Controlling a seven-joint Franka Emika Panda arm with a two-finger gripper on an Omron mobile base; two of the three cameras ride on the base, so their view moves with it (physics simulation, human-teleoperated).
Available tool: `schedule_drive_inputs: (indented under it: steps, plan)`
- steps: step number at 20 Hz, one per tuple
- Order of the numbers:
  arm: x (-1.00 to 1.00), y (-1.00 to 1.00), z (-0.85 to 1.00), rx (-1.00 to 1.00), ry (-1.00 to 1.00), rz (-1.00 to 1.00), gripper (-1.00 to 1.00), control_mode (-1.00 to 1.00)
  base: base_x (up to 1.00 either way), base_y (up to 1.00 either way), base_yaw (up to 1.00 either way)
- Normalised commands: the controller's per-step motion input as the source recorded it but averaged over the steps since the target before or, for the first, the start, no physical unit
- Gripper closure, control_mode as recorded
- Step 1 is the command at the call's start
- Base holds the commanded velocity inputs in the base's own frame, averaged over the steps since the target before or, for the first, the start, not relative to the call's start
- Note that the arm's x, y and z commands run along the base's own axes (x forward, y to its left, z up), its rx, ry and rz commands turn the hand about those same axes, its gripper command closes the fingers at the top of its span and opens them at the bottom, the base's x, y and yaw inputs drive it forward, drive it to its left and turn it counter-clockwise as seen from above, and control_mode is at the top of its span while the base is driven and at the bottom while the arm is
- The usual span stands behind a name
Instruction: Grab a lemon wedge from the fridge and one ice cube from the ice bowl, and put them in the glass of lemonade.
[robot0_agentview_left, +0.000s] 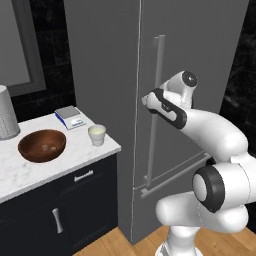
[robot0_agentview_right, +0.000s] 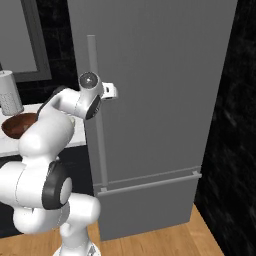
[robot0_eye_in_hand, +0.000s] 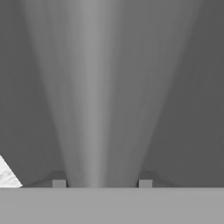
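The tall grey fridge (robot0_agentview_left: 107, 75) stands with its door closed, so the lemon wedge is hidden. My gripper (robot0_agentview_left: 146, 101) is at the long vertical bar handle (robot0_agentview_left: 158, 70), about halfway up. In the hand view the handle (robot0_eye_in_hand: 94, 87) runs between my fingertips (robot0_eye_in_hand: 59, 183), which sit apart on either side of it; the gripper (robot0_eye_in_hand: 102, 183) is closed on it. On the marble counter to the left, the reddish-brown ice bowl (robot0_agentview_left: 29, 150) holds pale ice cubes. The glass of lemonade (robot0_agentview_left: 97, 134) stands to the right of the bowl, near the counter's corner.
A white paper-towel roll (robot0_agentview_left: 6, 119) stands at the back left of the counter and a small kitchen scale (robot0_agentview_left: 73, 117) lies behind the glass. Dark cabinets (robot0_agentview_left: 60, 215) are below the counter. A black wall (robot0_agentview_right: 235, 125) flanks the fridge on the right.
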Motion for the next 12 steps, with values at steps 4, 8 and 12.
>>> schedule_drive_inputs:
  steps: [4, 8, 12]
  plan:
    - [0.0, -0.19, -0.04, 0.0, 0.0, 0.0, 1.0, -1.0, 0.0, 0.0, 0.0]
    - [-0.04, -0.88, 0.0, 0.02, 0.0, 0.0, 1.0, -1.0, 0.0, 0.0, 0.0]
    - [-0.29, -1.0, 0.0, 0.1, 0.0, -0.01, 1.0, -1.0, 0.0, 0.0, 0.0]
